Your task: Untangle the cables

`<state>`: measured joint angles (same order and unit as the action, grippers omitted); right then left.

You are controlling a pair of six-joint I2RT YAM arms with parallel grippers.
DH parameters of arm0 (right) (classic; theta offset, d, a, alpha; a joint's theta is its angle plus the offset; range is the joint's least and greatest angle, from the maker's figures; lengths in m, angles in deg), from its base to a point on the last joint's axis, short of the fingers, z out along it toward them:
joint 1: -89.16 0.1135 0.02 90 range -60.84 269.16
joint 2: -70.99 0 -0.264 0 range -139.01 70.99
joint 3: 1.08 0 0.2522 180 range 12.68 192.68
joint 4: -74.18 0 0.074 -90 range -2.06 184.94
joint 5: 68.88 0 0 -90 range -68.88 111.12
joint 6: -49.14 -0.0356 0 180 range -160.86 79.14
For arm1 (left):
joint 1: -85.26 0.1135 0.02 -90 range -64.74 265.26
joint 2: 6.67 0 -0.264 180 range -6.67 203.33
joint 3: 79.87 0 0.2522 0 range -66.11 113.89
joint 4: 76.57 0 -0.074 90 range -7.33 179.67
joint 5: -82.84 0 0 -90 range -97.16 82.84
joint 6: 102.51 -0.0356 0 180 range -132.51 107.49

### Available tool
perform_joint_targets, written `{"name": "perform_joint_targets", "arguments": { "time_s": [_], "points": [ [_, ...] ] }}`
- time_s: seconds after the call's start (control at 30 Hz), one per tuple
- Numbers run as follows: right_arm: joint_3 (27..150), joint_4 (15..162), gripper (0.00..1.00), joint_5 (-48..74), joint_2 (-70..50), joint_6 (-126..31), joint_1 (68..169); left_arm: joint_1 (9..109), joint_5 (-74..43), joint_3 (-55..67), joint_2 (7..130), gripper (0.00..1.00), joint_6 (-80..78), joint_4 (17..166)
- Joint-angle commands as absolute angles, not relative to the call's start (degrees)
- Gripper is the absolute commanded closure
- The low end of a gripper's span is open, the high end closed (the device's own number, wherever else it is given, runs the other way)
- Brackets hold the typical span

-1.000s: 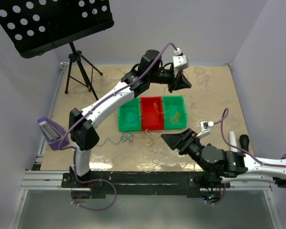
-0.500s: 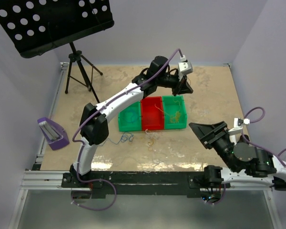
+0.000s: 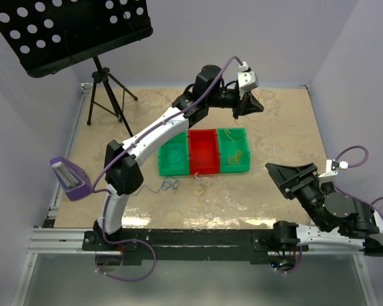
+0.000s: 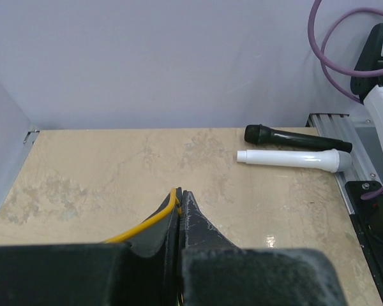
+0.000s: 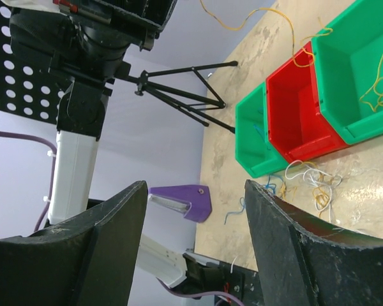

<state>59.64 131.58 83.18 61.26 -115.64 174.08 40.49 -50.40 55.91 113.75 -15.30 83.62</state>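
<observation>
L gripper (image 4: 180, 194) pinched shut on the yellow wire (image 4: 147, 224), we've lifted it back past the bins (image 3: 203, 167) as R gripper (image 5: 195, 186), open & empty, retreats, so that strand's prob separating.

tabletop (image 3: 287, 127): stone-look, smooth, glossy near front edge
bins (image 3: 203, 167): smooth glossy plastic, green and red
yellow cable (image 4: 154, 221): thin, smooth shiny coating
left gripper (image 4: 180, 194): matt black, grainy plastic fingers
music stand (image 3: 70, 32): matt black perforated metal

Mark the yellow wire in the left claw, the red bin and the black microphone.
yellow wire (image 4: 150, 221), left wrist view, on the bare strand
red bin (image 3: 203, 153), top external view, bare floor
black microphone (image 4: 293, 139), left wrist view, handle
</observation>
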Motion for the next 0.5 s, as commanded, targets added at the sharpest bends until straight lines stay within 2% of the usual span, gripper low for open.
{"name": "perform_joint_targets", "arguments": {
  "time_s": [0.0,0.47],
  "points": [
    [63.39,133.99,0.33,86.51,62.03,-117.32,174.41,40.09,-50.75,54.66,110.4,1.0,-16.38,85.8],
    [66.03,135.93,0.34,90.99,58.96,-119.96,174.41,40.79,-49.34,50.0,117.51,1.0,-17.97,83.51]
  ]
}}
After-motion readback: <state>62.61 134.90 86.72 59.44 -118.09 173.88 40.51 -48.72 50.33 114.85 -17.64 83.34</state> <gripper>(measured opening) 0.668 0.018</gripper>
